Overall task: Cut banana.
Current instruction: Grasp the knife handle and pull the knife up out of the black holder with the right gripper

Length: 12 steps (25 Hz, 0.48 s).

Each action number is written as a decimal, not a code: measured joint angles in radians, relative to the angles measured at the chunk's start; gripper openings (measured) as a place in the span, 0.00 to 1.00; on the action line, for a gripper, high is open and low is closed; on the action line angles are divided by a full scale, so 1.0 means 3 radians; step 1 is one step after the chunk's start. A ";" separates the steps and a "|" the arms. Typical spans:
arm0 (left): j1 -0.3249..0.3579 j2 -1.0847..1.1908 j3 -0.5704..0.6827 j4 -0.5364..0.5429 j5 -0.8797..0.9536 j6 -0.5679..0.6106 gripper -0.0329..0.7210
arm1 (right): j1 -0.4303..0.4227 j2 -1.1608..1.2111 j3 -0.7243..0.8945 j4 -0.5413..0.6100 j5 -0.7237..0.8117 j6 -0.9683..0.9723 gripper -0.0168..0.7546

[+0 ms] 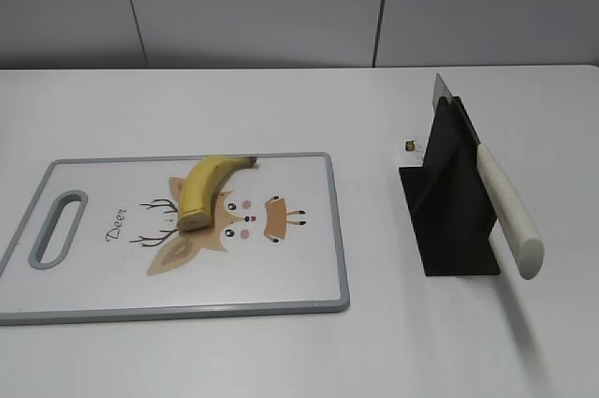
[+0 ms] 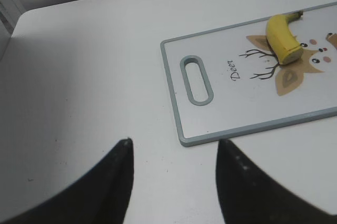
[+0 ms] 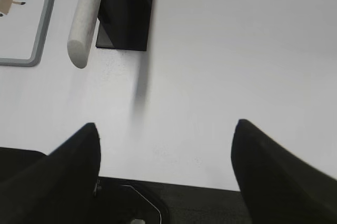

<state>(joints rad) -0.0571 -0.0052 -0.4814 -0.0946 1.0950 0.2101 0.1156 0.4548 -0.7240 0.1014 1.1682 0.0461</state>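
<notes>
Two grippers hang spread and empty. From the left gripper (image 2: 174, 150), the banana (image 1: 206, 188) lies ahead and rightward on the cutting board (image 1: 309, 229), long axis diagonal. Right gripper (image 3: 166, 134) is nearer the knife handle (image 3: 85, 16) in its black stand (image 1: 449, 201).

"Deer" on cutting board (image 1: 309, 229)

Bare table (image 1: 374, 342) is left between the board (image 1: 309, 276) and the knife stand (image 1: 449, 220), while the space right of the stand is crossed by the overhanging knife handle (image 1: 510, 215).
</notes>
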 joint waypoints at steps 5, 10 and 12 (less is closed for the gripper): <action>0.0000 0.0000 0.0000 0.0000 0.0000 0.0000 0.70 | 0.0005 0.0394 -0.0126 0.0010 0.0007 0.0038 0.78; 0.0000 0.0000 0.0000 0.0000 0.0000 0.0000 0.70 | 0.0214 0.0717 -0.0141 0.0048 -0.0017 0.0359 0.78; 0.0000 0.0000 0.0000 0.0000 0.0000 0.0000 0.70 | 0.0387 0.0816 -0.0148 0.0020 -0.0026 0.0457 0.78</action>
<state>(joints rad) -0.0571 -0.0052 -0.4814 -0.0946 1.0950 0.2101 0.2318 0.6996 -0.7683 0.1072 1.1605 0.1832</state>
